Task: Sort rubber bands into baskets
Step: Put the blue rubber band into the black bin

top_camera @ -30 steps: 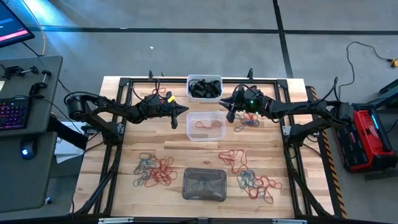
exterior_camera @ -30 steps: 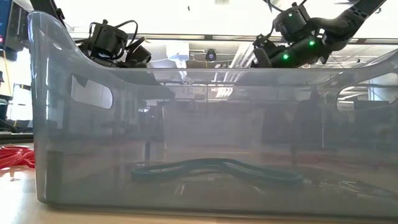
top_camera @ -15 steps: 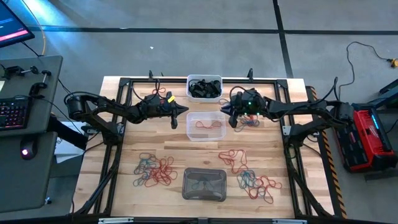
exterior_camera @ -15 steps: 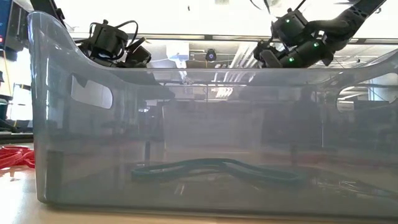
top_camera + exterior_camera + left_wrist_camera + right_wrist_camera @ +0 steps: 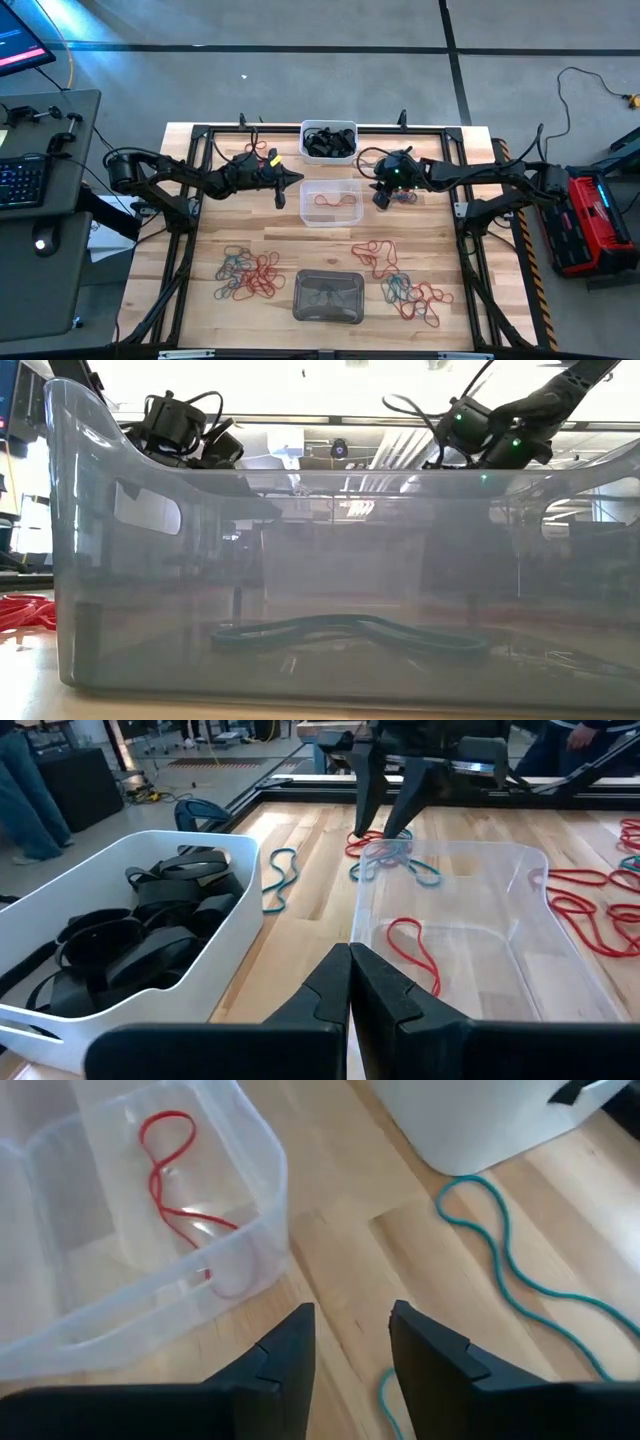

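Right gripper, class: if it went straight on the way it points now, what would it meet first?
Probably bare table: the right gripper points down, open, at wood between the clear basket and a teal rubber band.

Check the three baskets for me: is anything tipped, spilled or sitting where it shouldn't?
Nothing stands out. The white basket with black bands, the clear basket with one red band and the grey basket all sit upright. Loose rubber bands lie on the table unsorted, a teal band beside the white basket among them.
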`<action>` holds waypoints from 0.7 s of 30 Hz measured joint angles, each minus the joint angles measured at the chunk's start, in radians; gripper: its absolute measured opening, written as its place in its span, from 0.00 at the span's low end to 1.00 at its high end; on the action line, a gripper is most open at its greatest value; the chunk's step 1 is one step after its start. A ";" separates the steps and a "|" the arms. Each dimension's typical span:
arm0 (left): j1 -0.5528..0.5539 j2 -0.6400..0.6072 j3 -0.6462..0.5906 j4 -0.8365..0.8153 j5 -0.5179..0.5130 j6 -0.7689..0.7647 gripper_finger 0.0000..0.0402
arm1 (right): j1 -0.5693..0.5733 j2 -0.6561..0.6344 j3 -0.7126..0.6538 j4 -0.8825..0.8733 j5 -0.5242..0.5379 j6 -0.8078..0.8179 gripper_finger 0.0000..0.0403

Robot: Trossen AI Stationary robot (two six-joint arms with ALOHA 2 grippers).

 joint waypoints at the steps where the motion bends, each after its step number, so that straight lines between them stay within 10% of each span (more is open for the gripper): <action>1: 0.000 0.000 0.000 0.000 0.000 0.000 0.00 | 0.000 0.000 0.000 0.001 0.016 -0.001 0.31; 21: 0.000 0.000 0.000 -0.010 0.061 0.000 0.00 | -0.255 0.262 0.180 -0.099 -0.112 -0.324 0.34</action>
